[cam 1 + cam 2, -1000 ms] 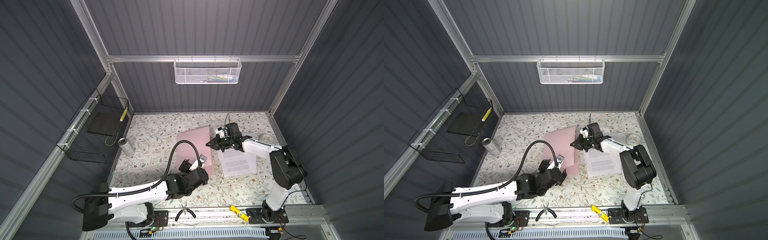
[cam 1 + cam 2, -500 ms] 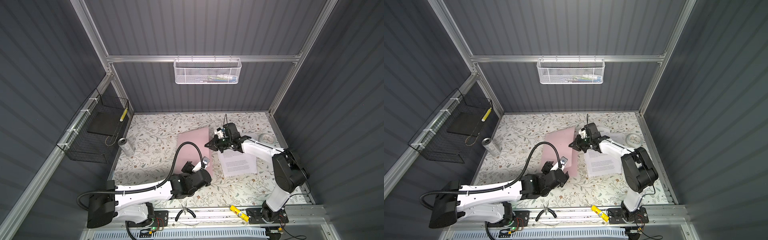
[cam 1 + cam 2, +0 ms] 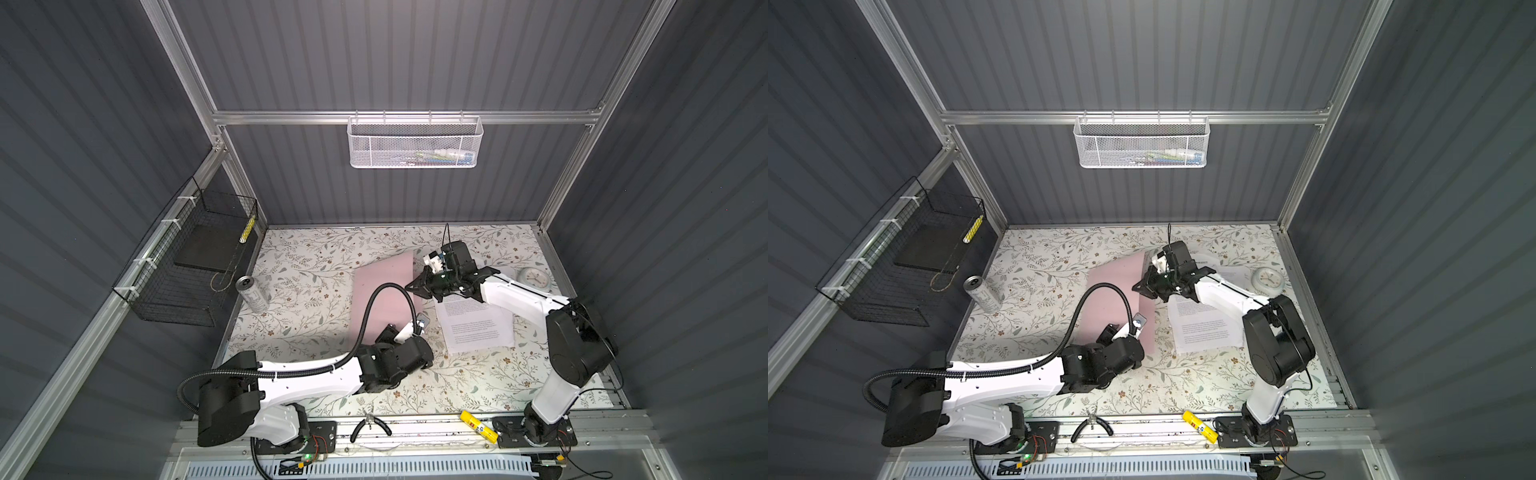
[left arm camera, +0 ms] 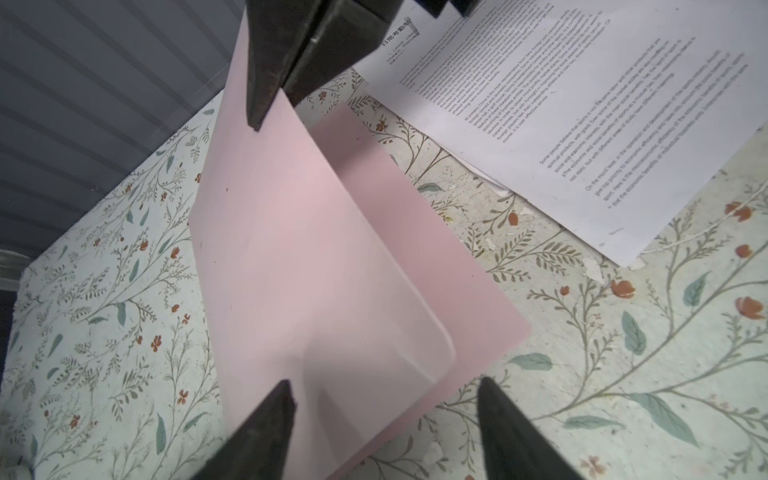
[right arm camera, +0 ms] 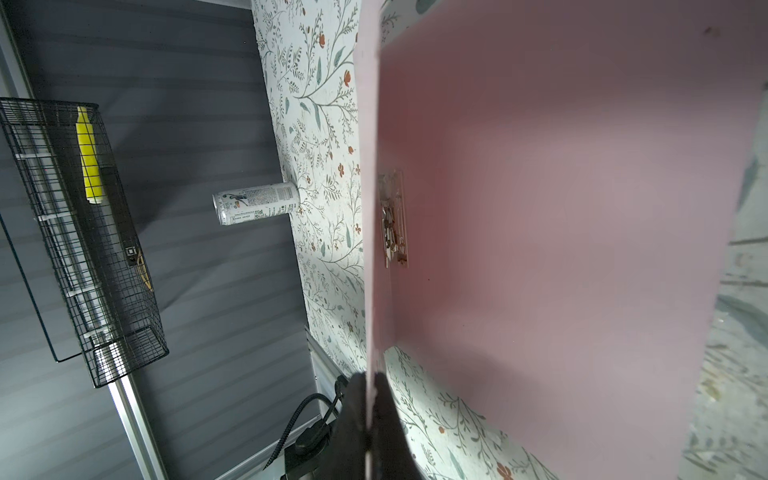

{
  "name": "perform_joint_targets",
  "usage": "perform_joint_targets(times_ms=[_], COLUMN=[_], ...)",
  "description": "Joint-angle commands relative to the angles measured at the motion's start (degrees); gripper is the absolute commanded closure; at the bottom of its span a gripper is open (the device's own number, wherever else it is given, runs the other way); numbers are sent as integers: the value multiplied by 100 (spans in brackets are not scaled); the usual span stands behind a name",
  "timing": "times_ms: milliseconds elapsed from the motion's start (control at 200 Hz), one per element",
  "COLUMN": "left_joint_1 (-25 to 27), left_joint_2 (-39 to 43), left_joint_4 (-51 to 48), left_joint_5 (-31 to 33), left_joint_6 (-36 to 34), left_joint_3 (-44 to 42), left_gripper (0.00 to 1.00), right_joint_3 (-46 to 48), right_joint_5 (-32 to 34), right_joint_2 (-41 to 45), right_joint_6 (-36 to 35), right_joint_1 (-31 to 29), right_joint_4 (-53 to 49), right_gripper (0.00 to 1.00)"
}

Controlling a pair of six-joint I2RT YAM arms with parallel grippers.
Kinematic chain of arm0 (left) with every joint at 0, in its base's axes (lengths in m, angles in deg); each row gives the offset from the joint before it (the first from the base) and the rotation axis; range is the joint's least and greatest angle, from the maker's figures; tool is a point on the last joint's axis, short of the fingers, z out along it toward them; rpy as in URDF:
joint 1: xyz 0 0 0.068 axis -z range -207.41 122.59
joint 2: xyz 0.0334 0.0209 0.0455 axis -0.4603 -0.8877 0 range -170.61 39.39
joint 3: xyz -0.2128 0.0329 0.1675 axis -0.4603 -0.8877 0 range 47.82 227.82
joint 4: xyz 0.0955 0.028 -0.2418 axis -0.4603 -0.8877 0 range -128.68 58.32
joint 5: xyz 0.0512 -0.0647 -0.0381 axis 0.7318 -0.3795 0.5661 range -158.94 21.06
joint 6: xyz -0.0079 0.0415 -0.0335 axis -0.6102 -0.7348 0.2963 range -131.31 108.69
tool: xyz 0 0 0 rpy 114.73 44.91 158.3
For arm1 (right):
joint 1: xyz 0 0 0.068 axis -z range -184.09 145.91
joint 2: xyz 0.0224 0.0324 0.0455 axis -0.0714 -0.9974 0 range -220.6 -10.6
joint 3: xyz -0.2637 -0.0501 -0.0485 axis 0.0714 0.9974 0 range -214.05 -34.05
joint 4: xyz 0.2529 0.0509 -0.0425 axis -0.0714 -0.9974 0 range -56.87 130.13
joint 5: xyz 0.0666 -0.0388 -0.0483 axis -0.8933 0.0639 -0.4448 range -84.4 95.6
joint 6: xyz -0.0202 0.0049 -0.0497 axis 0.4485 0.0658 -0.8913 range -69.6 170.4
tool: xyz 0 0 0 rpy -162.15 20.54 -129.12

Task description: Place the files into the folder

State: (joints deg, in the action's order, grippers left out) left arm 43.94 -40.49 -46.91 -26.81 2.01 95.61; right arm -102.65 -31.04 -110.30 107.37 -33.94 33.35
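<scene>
Right gripper (image 5: 370,380) pinches the raised edge of the folder (image 5: 561,208), files (image 3: 473,328) just beside.

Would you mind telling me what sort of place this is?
Probably a robot test cell rather than an office: grey panel walls on an aluminium frame, the left arm and right arm mounted at the front of a floral table.

Light: bright on the table (image 3: 291,266), dim on the walls (image 3: 415,62).
Shadows: soft and faint.
Blur: folder (image 5: 582,208) fuzzy close up.
</scene>
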Motion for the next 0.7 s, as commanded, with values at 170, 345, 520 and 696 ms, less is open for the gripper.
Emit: perform_joint_targets(times_ms=[170, 345, 520, 696], left_joint_1=[-262, -365, -652, -831], left_joint_2=[-123, -1, 293, 559], left_joint_4=[-2, 142, 258, 208], left_joint_5=[56, 76, -236, -246], left_joint_6=[-171, -166, 84, 348], left_joint_3=[290, 240, 214, 138], left_gripper=[100, 100, 100, 100], right_joint_3=[-192, -623, -1692, -2499], right_joint_5=[-54, -401, -706, -871], right_joint_2=[135, -151, -553, -746], right_joint_6=[-54, -317, -771, -635], right_joint_1=[-32, 69, 369, 727], right_joint_4=[-129, -268, -868, -1030], right_gripper=[100, 91, 63, 47])
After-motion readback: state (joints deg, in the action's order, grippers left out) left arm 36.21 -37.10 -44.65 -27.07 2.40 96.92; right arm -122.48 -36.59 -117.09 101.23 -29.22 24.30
